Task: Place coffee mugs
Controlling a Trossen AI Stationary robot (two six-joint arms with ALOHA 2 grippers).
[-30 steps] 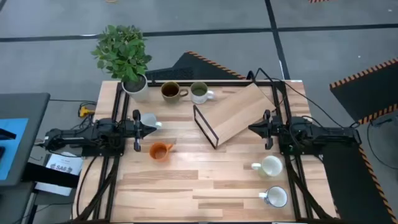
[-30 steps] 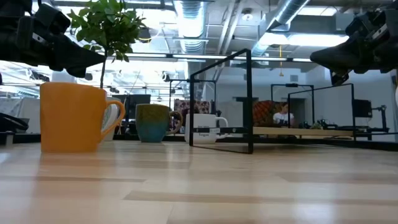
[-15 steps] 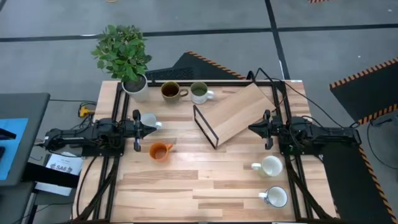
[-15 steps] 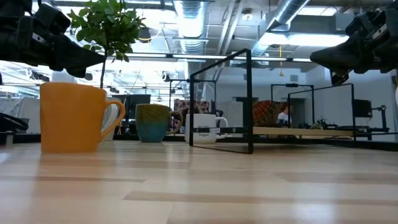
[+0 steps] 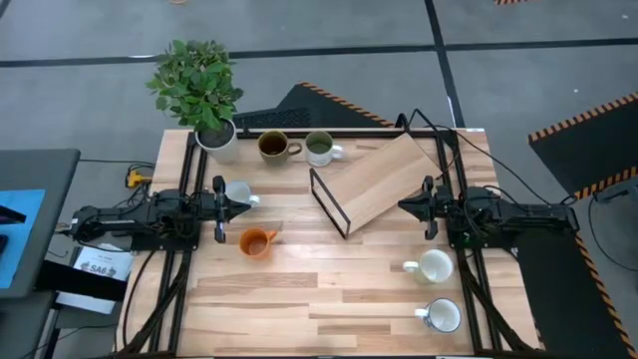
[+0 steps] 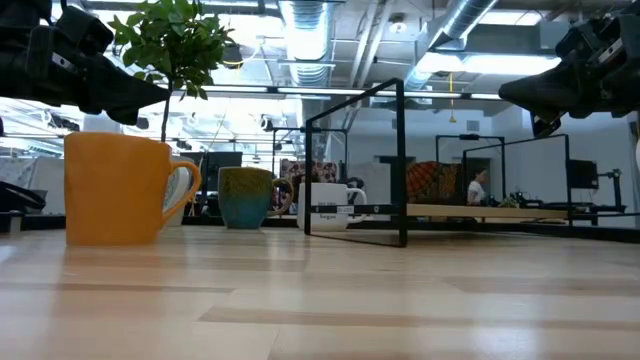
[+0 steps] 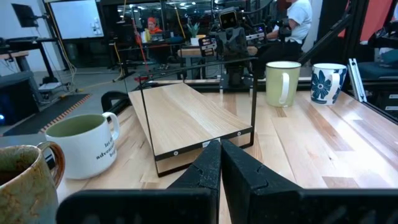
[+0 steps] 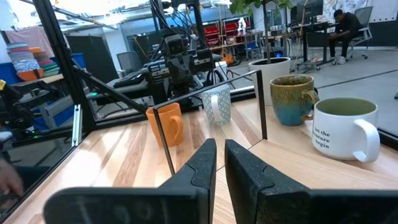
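Note:
Six mugs stand upright on their bases on the table. The brown mug (image 5: 272, 146) and the pale mug with green inside (image 5: 320, 148) are near the far edge. A patterned mug (image 5: 239, 191) and the orange mug (image 5: 257, 241) sit at the left. The cream mug (image 5: 433, 266) and a blue-flowered white mug (image 5: 443, 315) sit at the near right. My left gripper (image 5: 245, 206) hovers shut above the table between the patterned and orange mugs. My right gripper (image 5: 403, 206) hovers slightly open at the right, beside the wooden rack, and both point toward the table's middle.
A tilted wooden board in a black wire frame (image 5: 374, 182) stands in the middle of the table between the two grippers. A white pot with a green plant (image 5: 204, 90) stands at the far left corner. Bare tabletop (image 5: 329, 289) lies along the near side.

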